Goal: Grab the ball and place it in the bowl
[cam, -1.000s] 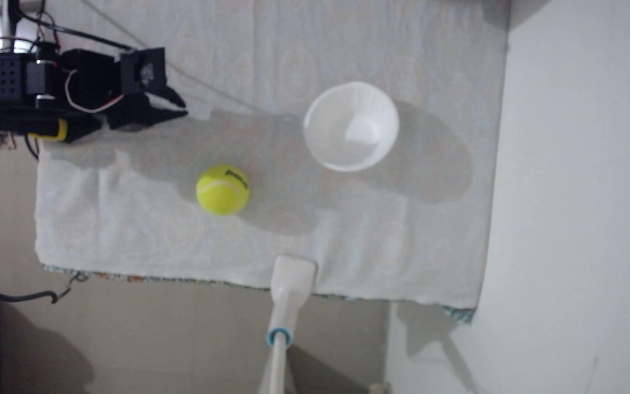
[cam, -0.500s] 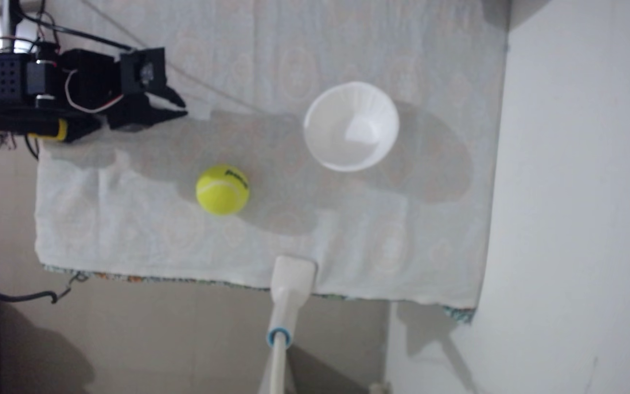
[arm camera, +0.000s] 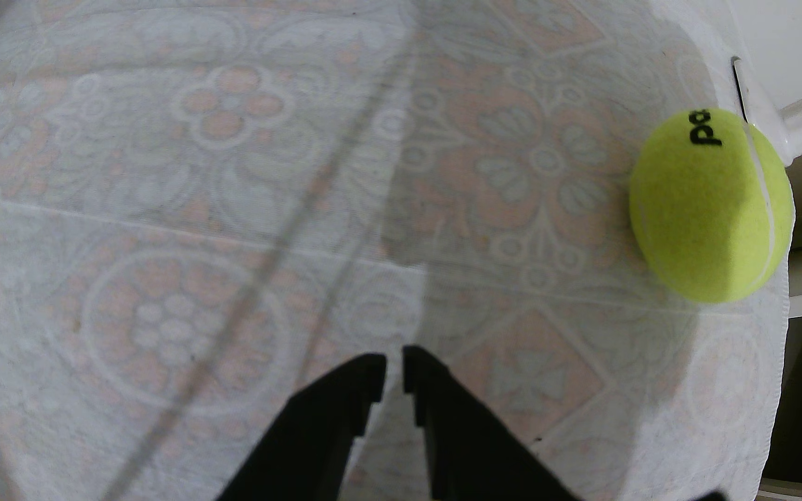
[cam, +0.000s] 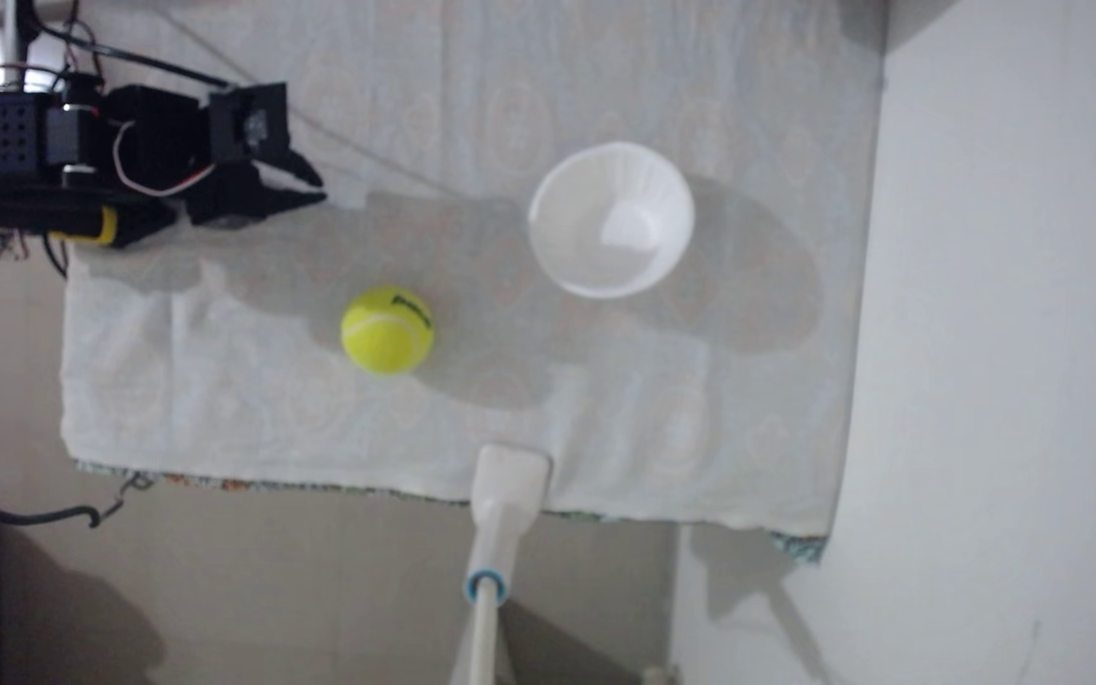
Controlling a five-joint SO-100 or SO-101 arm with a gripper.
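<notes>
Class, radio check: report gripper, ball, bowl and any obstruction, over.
Gripper nearly shut, empty, above the cloth. Ball resting on cloth, untouched. Bowl upright, empty. Nothing between ball and bowl.

ball (arm camera: 707, 207) — fuzzy felt | bowl (cam: 611, 220) — smooth, thin | cloth (cam: 268, 408) — matt, woven

you see a pale patterned cloth (cam: 598, 79) over the table, its faint floral print (arm camera: 225, 111) clearest in the wrist view. a beige floor (cam: 308, 579) lies below it, a white wall (cam: 1026, 329) to the right. soft shadows cross the cloth.
</notes>
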